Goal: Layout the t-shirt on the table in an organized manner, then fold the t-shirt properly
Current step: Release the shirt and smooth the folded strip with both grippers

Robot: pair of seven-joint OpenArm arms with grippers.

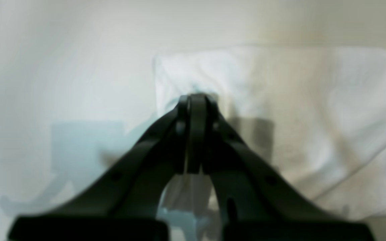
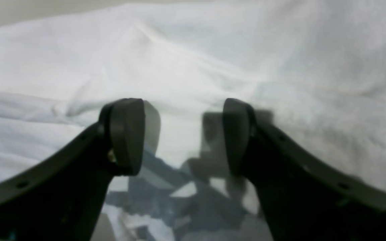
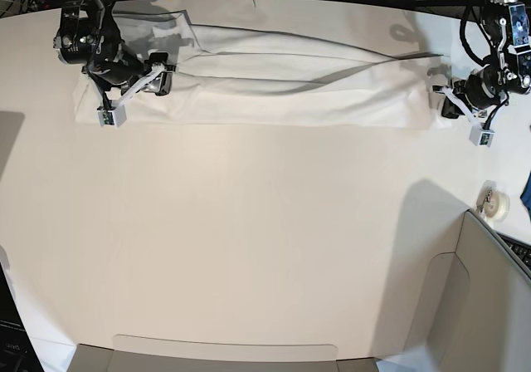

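White t-shirt (image 3: 274,77) stretched across a wide white counter (image 3: 249,247).
Left gripper (image 1: 196,100) hovered closed above its corner; right gripper (image 2: 183,134) hovered released; tape roll (image 3: 497,205) nearby.

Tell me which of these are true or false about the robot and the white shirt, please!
1. The t-shirt lies stretched in a long band across the far side of the table. True.
2. The left gripper is wide open. False: its jaws are pressed together above the shirt's edge.
3. The right gripper has its jaws apart above the cloth. True.
4. The shirt's colourful print faces up. False: only plain white cloth shows.
5. A roll of tape sits on the shirt. False: it lies apart, near the table's edge.
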